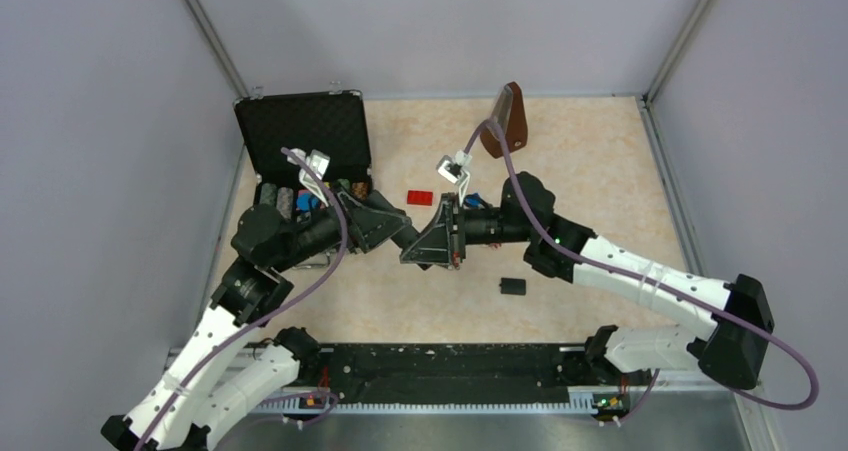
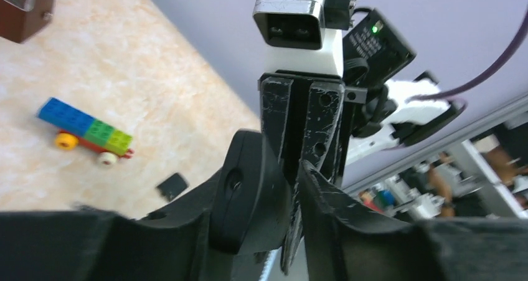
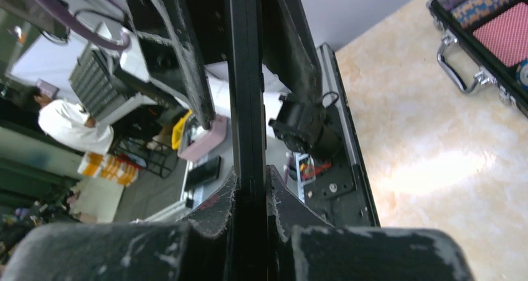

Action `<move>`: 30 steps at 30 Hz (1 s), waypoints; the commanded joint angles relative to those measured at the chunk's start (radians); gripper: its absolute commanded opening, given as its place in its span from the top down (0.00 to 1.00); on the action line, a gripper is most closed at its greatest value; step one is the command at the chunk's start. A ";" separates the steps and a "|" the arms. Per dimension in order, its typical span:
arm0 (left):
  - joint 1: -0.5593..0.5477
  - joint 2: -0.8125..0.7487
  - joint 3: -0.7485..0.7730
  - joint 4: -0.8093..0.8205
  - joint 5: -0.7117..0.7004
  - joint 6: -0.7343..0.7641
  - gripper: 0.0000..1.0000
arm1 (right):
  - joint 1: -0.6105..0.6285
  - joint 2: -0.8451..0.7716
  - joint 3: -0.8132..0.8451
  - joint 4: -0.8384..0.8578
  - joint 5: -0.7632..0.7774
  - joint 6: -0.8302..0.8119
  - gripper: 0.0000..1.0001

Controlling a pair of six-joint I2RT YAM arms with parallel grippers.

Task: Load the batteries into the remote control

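The right gripper (image 3: 249, 197) clamps the remote (image 3: 246, 94) edge-on, its long axis pointing straight at the left gripper (image 2: 287, 187); that gripper's fingers (image 3: 180, 63) flank the far end, grip unclear; batteries unseen.

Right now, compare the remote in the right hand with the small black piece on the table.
The slim black plastic remote control is clamped aloft in the right hand; the small black squarish cover piece lies loose on the beige table. The remote is long and narrow; the cover is short and stubby. Both are black.
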 commanded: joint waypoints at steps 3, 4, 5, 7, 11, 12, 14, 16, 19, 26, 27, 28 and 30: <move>-0.003 0.021 -0.118 0.390 0.002 -0.248 0.70 | -0.006 0.065 0.026 0.174 0.123 0.152 1.00; -0.004 0.025 -0.117 0.382 0.007 -0.242 0.78 | -0.006 0.070 0.025 0.174 0.120 0.158 1.00; -0.004 0.030 -0.112 0.367 0.007 -0.231 0.92 | -0.005 0.071 0.026 0.164 0.125 0.165 1.00; -0.004 0.027 -0.105 0.328 -0.014 -0.193 1.00 | -0.009 0.068 0.026 0.120 0.147 0.159 0.76; -0.004 -0.002 -0.079 0.128 -0.170 -0.064 1.00 | -0.044 0.009 -0.028 0.041 0.232 0.160 0.24; -0.004 -0.009 -0.072 0.064 -0.246 -0.034 1.00 | -0.060 -0.013 -0.052 0.024 0.252 0.170 0.21; -0.004 -0.015 -0.058 -0.044 -0.367 0.013 1.00 | -0.096 -0.056 -0.095 -0.012 0.278 0.175 0.20; -0.004 -0.018 -0.051 -0.137 -0.487 0.040 1.00 | -0.125 -0.092 -0.127 -0.075 0.323 0.159 0.21; -0.004 -0.025 -0.047 -0.256 -0.652 0.068 1.00 | -0.132 -0.079 -0.113 -0.263 0.435 0.074 0.31; -0.004 -0.039 -0.047 -0.368 -0.821 0.063 1.00 | -0.101 0.153 -0.001 -0.522 0.708 -0.087 0.64; -0.003 -0.038 -0.043 -0.392 -0.850 0.038 1.00 | -0.096 0.194 0.024 -0.547 0.749 -0.108 0.64; -0.003 -0.037 -0.038 -0.426 -0.895 0.015 1.00 | -0.088 0.231 0.047 -0.572 0.788 -0.133 0.64; -0.003 -0.039 -0.038 -0.471 -0.943 -0.014 1.00 | -0.075 0.305 0.097 -0.604 0.838 -0.169 0.64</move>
